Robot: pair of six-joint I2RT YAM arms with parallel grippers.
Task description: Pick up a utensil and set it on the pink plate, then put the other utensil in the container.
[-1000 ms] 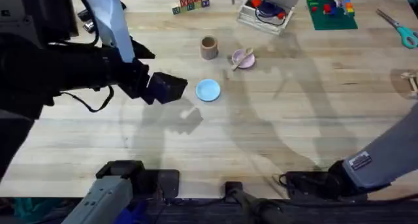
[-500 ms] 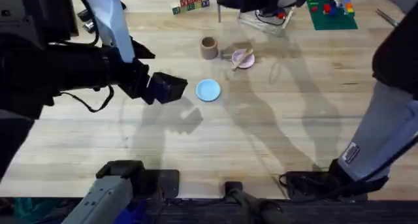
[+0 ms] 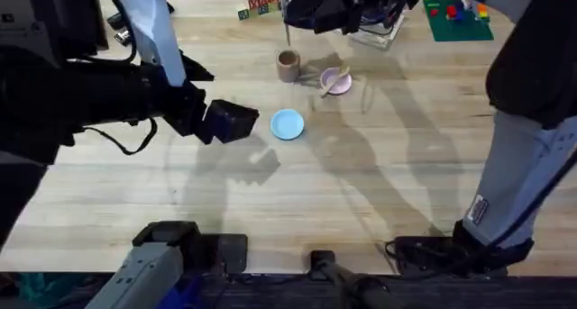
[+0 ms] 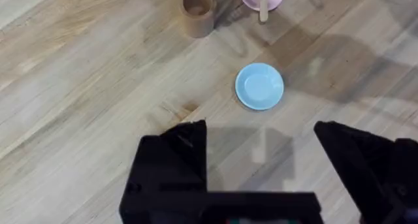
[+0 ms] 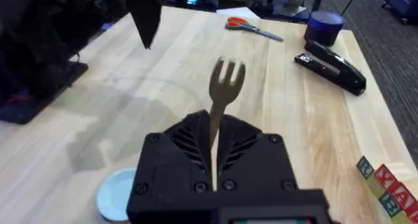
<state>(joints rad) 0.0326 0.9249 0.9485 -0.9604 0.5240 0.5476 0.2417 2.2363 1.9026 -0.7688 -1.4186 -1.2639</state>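
Counts: two arms, two small plates, two wooden utensils, one brown cup.
Plates: the pink plate [image 3: 337,82] lies just beside the container [image 3: 288,66]; the light blue plate [image 3: 288,124] lies nearer the arms' bases, apart from both.
Spoon-like utensil: the utensil [image 3: 334,79] lies across the pink plate, its handle end reaching past the rim.
Fork: the other utensil [image 5: 222,100] stands clamped between the fingers of the right gripper [image 5: 213,160], tines pointing away from the wrist camera.
Right gripper: closed narrowly on the fork's handle; in the overhead view the right gripper [image 3: 311,12] hangs at the far side of the table, close to the container, with a thin shaft running down towards the cup.
Left gripper: the left gripper [image 4: 261,155] has its fingers spread wide with nothing between them, above bare wood, with the blue plate just ahead of it.
Container: upright and open-topped.
Surface: a pale wooden table [image 3: 379,192] with plank seams.
Far edge: lettered blocks [image 3: 262,0], a green brick board [image 3: 455,16].
Room: scissors [image 5: 251,28], a black stapler [image 5: 330,64] and a dark blue roll [image 5: 324,26] show in the right wrist view.
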